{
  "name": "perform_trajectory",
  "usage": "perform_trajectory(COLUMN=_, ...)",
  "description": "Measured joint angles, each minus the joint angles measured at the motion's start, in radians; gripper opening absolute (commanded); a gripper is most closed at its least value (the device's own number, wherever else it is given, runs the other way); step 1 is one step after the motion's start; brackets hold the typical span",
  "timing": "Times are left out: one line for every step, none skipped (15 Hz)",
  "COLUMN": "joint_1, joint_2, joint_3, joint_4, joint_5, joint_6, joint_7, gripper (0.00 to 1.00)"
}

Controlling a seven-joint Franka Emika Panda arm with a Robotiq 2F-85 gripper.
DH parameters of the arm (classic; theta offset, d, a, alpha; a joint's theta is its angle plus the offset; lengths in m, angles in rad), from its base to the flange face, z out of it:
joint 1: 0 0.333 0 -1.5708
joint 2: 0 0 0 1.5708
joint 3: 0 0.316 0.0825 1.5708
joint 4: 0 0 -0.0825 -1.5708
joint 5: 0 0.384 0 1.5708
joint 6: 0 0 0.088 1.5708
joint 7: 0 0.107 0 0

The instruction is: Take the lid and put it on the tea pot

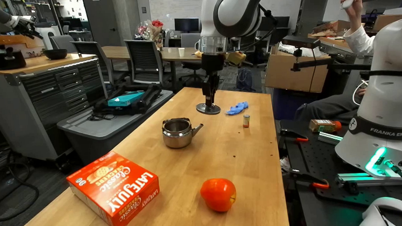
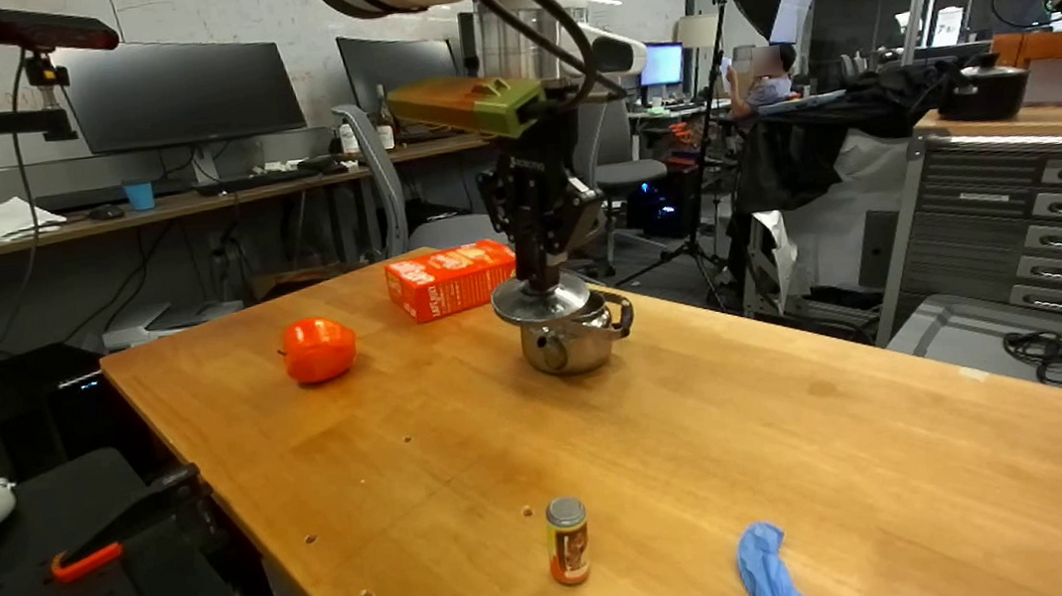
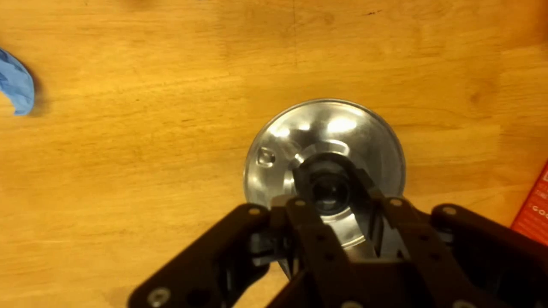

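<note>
The lid is a shiny silver disc, held roughly level above the table; it also shows in an exterior view and the wrist view. My gripper is shut on its dark knob, pointing down; the fingers cover part of the lid in the wrist view. The tea pot is a squat silver pot standing upright with its top open and spout out to one side. The lid is apart from it, higher and off to its side. In an exterior view the lid overlaps the pot. The wrist view mostly hides the pot.
A red cracker box and an orange-red fruit are on the table. A small spice jar and a blue glove lie near the lid's side. A grey bin stands beside the table.
</note>
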Motion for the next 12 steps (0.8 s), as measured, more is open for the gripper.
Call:
perform_trajectory(joint_1=0.006, joint_2=0.001, joint_3=0.003, joint_4=0.012, joint_5=0.003, joint_6=-0.003, joint_7=0.001, gripper=0.08)
perform_trajectory(joint_1=0.011, joint_2=0.003, joint_3=0.005, joint_4=0.024, joint_5=0.005, joint_6=-0.003, joint_7=0.004, gripper=0.08)
perform_trajectory(joint_1=0.017, joint_2=0.007, joint_3=0.008, joint_4=0.035, joint_5=0.009, joint_6=-0.003, joint_7=0.007, gripper=0.08)
perform_trajectory(joint_1=0.023, joint_2=0.011, joint_3=0.011, joint_4=0.047, joint_5=0.015, joint_6=-0.003, joint_7=0.007, gripper=0.08)
perform_trajectory(joint_1=0.028, joint_2=0.018, joint_3=0.014, joint_4=0.059, joint_5=0.018, joint_6=-0.003, joint_7=0.009, gripper=0.08)
perform_trajectory(joint_1=0.033, joint_2=0.026, joint_3=0.017, joint_4=0.071, joint_5=0.019, joint_6=-0.003, joint_7=0.013, gripper=0.08)
perform_trajectory(joint_1=0.038, joint_2=0.036, joint_3=0.02, joint_4=0.084, joint_5=0.019, joint_6=-0.003, joint_7=0.02, gripper=0.08)
perform_trajectory(joint_1=0.042, joint_2=0.047, joint_3=0.023, joint_4=0.098, joint_5=0.019, joint_6=-0.003, joint_7=0.028, gripper=0.08)
perform_trajectory(joint_1=0.046, joint_2=0.059, joint_3=0.025, joint_4=0.112, joint_5=0.019, joint_6=-0.003, joint_7=0.039, gripper=0.08)
perform_trajectory(joint_1=0.05, joint_2=0.072, joint_3=0.027, joint_4=0.127, joint_5=0.019, joint_6=-0.003, joint_7=0.049, gripper=0.08)
perform_trajectory(joint_1=0.053, joint_2=0.086, joint_3=0.028, joint_4=0.143, joint_5=0.019, joint_6=-0.003, joint_7=0.061, gripper=0.08)
perform_trajectory(joint_1=0.056, joint_2=0.1, joint_3=0.03, joint_4=0.159, joint_5=0.019, joint_6=-0.002, joint_7=0.071, gripper=0.08)
